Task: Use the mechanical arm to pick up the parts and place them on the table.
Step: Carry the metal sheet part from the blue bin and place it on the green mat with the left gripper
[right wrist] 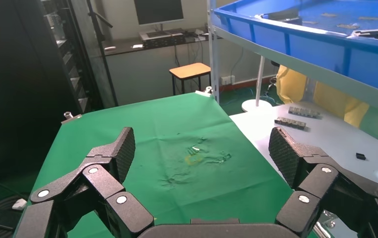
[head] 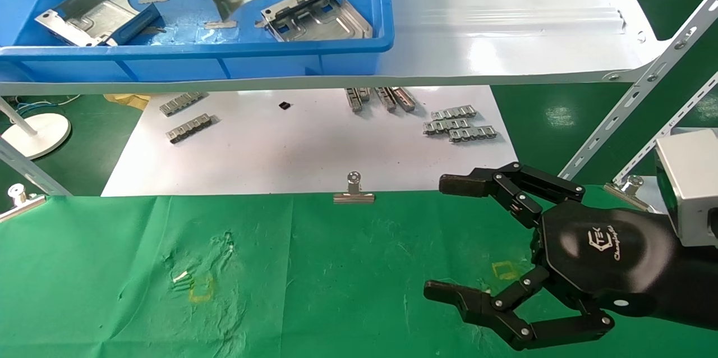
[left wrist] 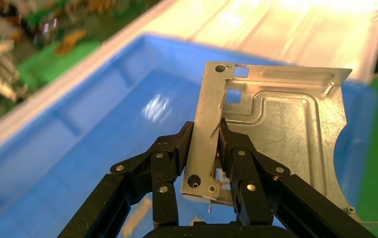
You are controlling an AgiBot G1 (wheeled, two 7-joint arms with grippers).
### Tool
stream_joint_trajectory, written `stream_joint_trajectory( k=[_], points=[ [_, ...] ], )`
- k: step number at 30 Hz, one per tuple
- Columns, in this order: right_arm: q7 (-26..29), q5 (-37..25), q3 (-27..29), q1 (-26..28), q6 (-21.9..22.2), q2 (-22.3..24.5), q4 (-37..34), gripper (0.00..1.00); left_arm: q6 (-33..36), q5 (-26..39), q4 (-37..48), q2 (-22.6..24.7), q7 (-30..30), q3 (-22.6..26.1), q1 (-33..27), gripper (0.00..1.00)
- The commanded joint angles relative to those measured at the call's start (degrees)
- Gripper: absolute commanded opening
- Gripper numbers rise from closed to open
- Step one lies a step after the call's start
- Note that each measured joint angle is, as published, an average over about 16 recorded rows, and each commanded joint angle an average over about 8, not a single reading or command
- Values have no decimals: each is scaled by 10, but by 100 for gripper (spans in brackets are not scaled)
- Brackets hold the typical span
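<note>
Holding one part [left wrist: 276, 129] pinched above the blue bin [head: 359, 55], your left hand [left wrist: 212, 148] has the pick done. Two parts [head: 92, 13] remain binned; none lies on the desk [head: 336, 268], where your right hand [head: 477, 240] hovers spread near the right edge.

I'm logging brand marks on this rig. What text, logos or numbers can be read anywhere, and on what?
"TEK": white logo on the back of the right tool, which hangs open over the green table.
Script line beneath it: too small to read surely.
Held part in the left tool: no text.
Nothing else legible.
</note>
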Motion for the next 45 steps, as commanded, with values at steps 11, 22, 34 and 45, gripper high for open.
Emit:
stream_joint_trajectory(
  k=[11, 22, 34, 45],
  points=[
    [0, 0, 0, 0, 0, 0, 0, 100, 116, -59, -55, -59, 133, -15, 38, 0],
    [0, 0, 0, 0, 0, 0, 0, 100, 118, -232, -333, -200, 150, 69, 192, 0],
    [0, 0, 0, 0, 0, 0, 0, 100, 106, -301, -392, -312, 221, 192, 322, 0],
    [0, 0, 0, 0, 0, 0, 0, 100, 35, -223, -273, -263, 337, 242, 356, 37]
  ],
)
